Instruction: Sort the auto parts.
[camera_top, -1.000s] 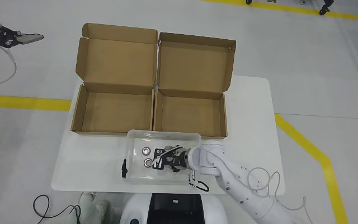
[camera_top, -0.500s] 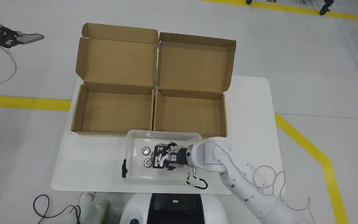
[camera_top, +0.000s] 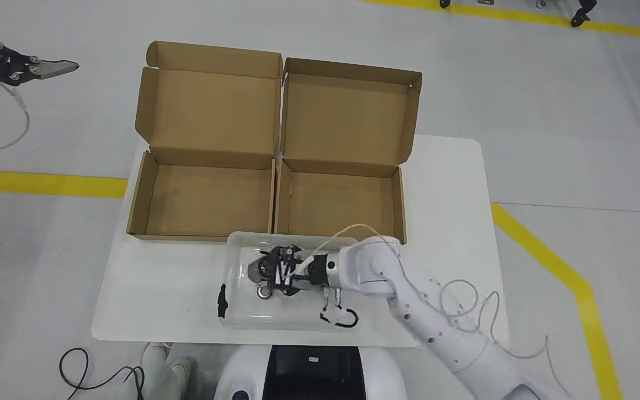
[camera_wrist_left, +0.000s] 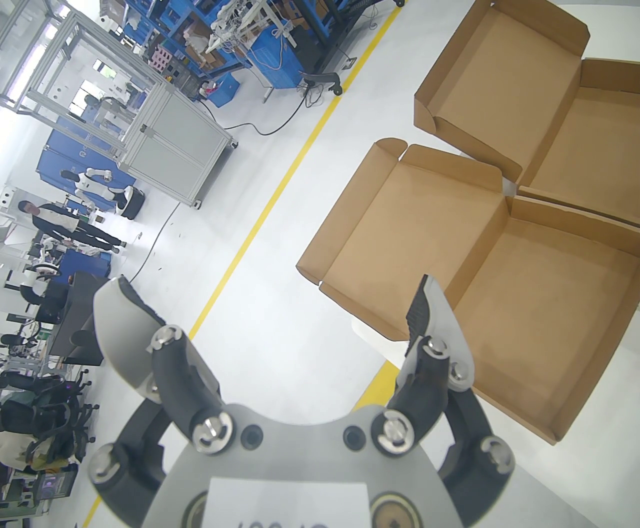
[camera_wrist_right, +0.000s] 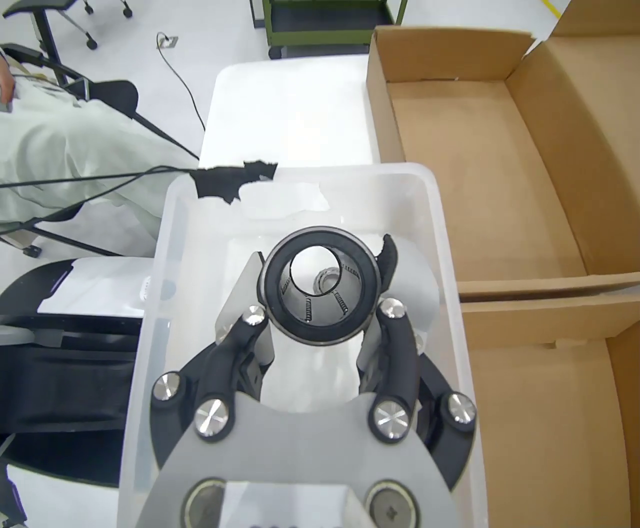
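Bearing sleeve, a short metal cylinder with a black end ring, is clasped at its sides by the right gripper, whose two fingers are pressed against it. Its open bore is turned straight toward the wrist camera, so its long axis runs away from the wrist along the line of the fingers. It is held up over the clear plastic bin. It is clear of the bin's floor. From above, the right gripper is seen reaching sideways over the bin, where another round metal part lies just beside it. The bin is set at the near edge of a white table standing on a pale grey floor marked with a yellow line. Two open cardboard boxes are placed side by side just beyond the bin's far rim. A scrap of black tape is stuck on the bin's end rim. The left gripper is held well off the table over the floor, its fingers spread apart with nothing between them.
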